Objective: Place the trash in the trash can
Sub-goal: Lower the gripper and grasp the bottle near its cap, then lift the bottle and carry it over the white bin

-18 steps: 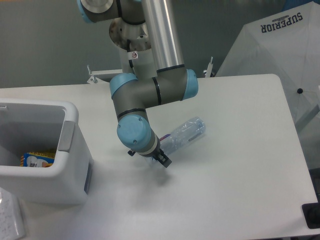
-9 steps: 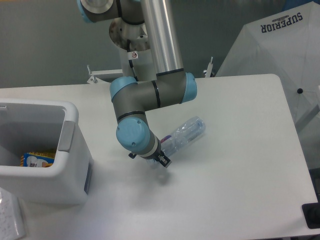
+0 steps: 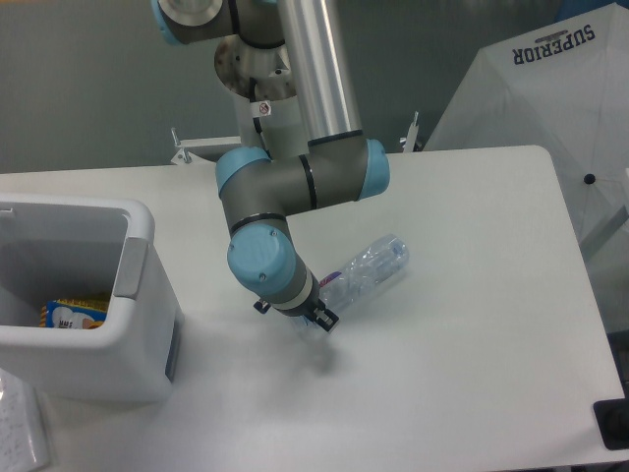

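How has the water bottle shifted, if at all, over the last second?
Yes, slightly. The water bottle has moved a little right and toward the camera, away from the trash can, with the gripper at its near end.

My gripper (image 3: 316, 319) nudged slightly lower and rightward over the last second, wrist joint shifted a touch down-left, water bottle (image 3: 366, 272) carried with it, its far end now a little farther right and lower on the table (image 3: 472, 324)

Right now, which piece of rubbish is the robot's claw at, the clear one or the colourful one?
The clear plastic bottle lying on the table: the gripper is at its near end. The colourful packet already lies inside the white bin.
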{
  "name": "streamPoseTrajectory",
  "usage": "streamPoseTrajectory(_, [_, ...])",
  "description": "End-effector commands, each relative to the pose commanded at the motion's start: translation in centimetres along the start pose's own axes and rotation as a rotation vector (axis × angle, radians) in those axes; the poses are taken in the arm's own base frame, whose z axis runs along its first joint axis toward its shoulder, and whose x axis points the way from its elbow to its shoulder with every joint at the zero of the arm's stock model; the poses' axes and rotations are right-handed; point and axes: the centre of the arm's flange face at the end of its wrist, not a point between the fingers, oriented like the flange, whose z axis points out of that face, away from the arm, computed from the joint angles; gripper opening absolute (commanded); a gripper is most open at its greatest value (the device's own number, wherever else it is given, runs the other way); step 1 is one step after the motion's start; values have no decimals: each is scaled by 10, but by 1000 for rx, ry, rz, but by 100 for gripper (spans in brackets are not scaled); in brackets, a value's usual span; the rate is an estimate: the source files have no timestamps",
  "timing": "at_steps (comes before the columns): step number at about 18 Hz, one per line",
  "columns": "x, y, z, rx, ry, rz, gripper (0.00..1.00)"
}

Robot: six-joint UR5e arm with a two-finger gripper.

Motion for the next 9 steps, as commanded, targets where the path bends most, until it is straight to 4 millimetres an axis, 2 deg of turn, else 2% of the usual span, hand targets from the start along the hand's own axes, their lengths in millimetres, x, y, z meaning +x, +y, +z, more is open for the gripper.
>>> streamPoseTrajectory(2, [-12, -3, -26, 77, -13, -40, 48])
streamPoseTrajectory(6, [-40, 6, -76, 263, -1, -152, 48])
streamPoseTrajectory(9, [-59, 8, -126, 422, 1, -244, 48])
